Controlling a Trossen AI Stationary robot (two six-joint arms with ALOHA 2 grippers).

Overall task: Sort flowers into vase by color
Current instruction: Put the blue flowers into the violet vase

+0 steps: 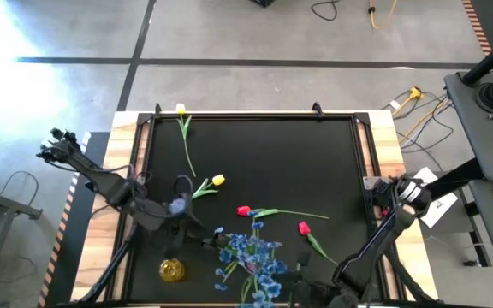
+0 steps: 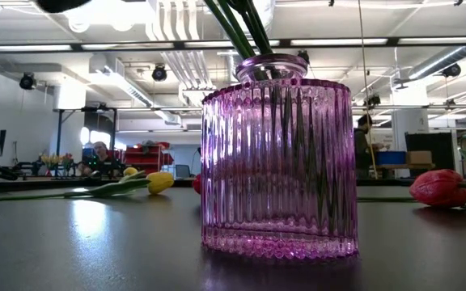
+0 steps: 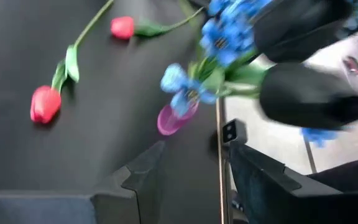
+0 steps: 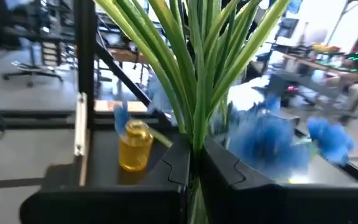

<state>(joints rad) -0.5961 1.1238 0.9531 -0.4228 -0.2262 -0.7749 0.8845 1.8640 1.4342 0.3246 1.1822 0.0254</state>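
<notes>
Your right gripper (image 4: 191,163) is clamped on the green stems (image 4: 194,74) of the blue sprays (image 1: 255,257) at the table's six o'clock edge (pink vase (image 2: 277,158) beneath), red tulips (image 1: 244,210) toward center, left gripper (image 1: 216,242) just beside the sprays, fingers apart.

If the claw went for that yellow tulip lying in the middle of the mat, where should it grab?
Probably mid-stem, coming straight down. The yellow tulip lies flat on the mat, its thin stem running toward the left claw, with open mat on both sides; the bloom looks squashable.
</notes>
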